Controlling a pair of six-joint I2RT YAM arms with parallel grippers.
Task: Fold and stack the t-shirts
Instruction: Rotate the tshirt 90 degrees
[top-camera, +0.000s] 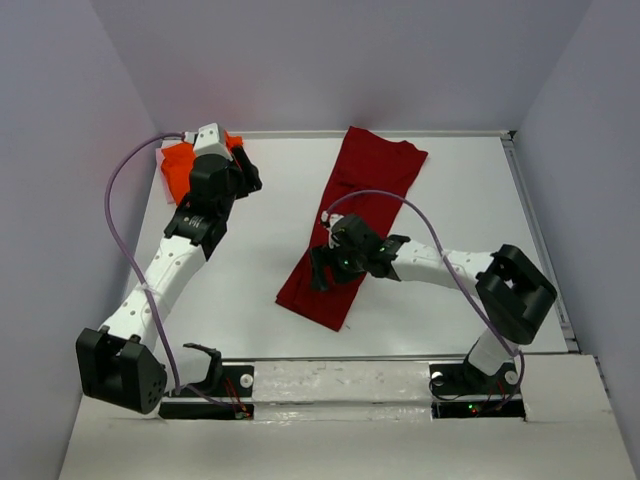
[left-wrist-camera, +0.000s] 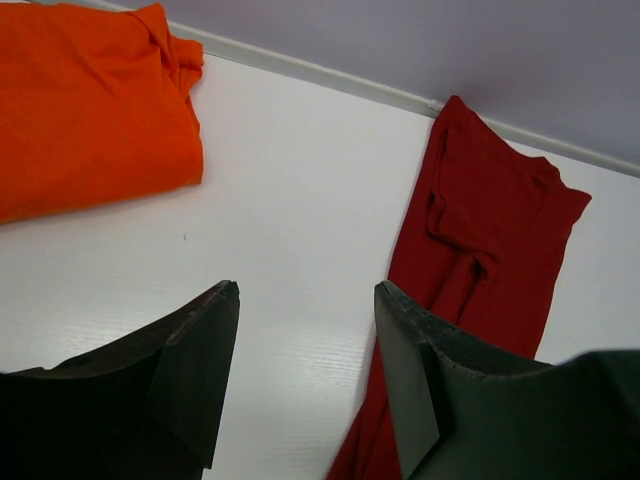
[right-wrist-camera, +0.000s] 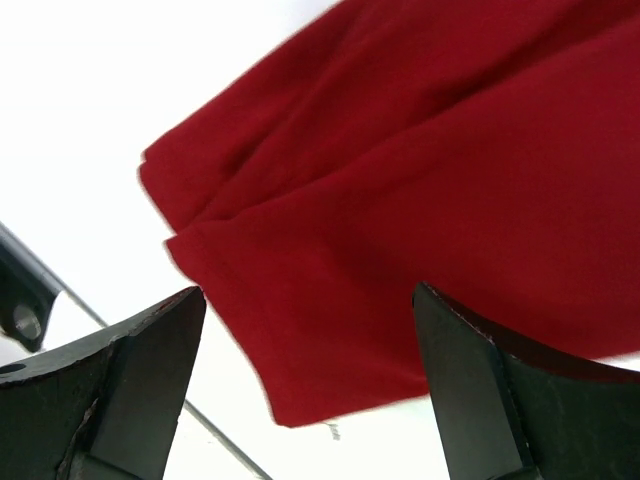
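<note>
The dark crimson t-shirt (top-camera: 355, 225) lies folded into a long strip, running diagonally from the back middle of the table toward the front. It also shows in the left wrist view (left-wrist-camera: 490, 230) and the right wrist view (right-wrist-camera: 400, 180). The orange t-shirt (top-camera: 177, 168) lies folded at the back left corner, partly hidden by the left arm, and shows in the left wrist view (left-wrist-camera: 90, 110). My left gripper (top-camera: 243, 172) (left-wrist-camera: 305, 300) is open and empty over bare table between the two shirts. My right gripper (top-camera: 322, 268) (right-wrist-camera: 310, 300) is open and empty just above the crimson shirt's near end.
A low rim (top-camera: 525, 200) edges the white table at the back and right, with grey walls close around. Purple cables (top-camera: 120, 230) loop off both arms. The arm bases sit on a strip (top-camera: 340, 385) at the near edge.
</note>
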